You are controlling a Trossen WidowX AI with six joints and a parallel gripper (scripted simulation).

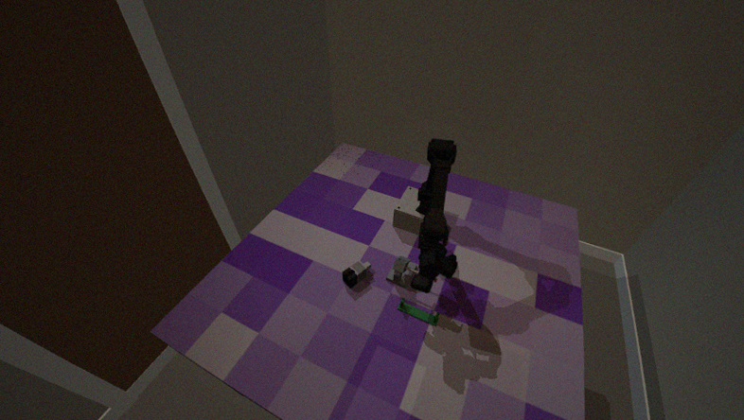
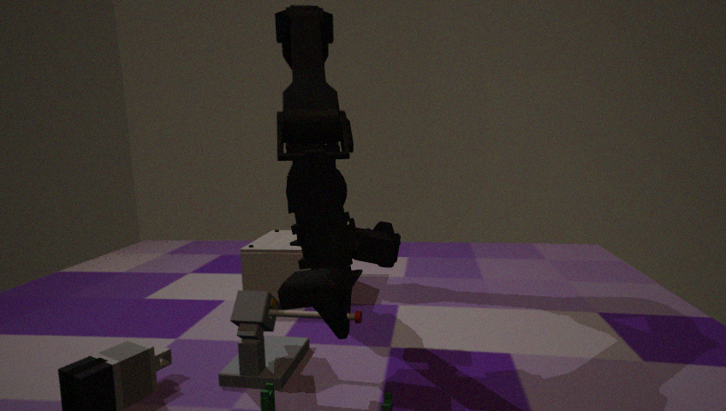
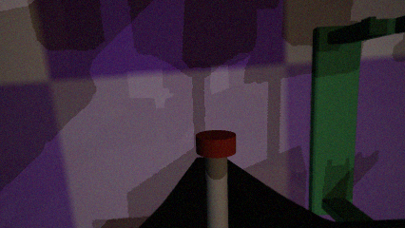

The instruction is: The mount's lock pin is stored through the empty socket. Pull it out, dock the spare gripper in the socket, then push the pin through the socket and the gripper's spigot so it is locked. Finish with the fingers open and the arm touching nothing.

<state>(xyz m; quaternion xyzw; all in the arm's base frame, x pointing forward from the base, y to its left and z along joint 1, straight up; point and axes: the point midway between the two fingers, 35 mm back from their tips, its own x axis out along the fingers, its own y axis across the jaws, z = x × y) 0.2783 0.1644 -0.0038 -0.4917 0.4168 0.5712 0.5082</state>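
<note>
My gripper point(image 1: 422, 284) point(image 2: 341, 328) point(image 3: 209, 165) is shut on the lock pin point(image 2: 298, 313) point(image 3: 217, 204) just behind its red head. The pin lies nearly level, to the right of the grey socket point(image 1: 401, 264) point(image 2: 249, 307) in the exterior view. Its tip overlaps the socket's right face; I cannot tell whether it is just inside or just outside. No pin shows on the socket's far left side. The spare gripper point(image 1: 357, 272) point(image 2: 133, 371), grey with a black end, lies on the table left of the mount, its spigot pointing right.
A green cradle point(image 1: 418, 312) point(image 2: 267, 398) point(image 3: 335, 119) with upright ends stands in front of the mount. A pale box point(image 1: 406, 218) point(image 2: 270, 266) stands behind, partly hidden by the arm. The mount's grey base plate point(image 2: 296, 348) rests on the checkered table point(image 1: 327, 296).
</note>
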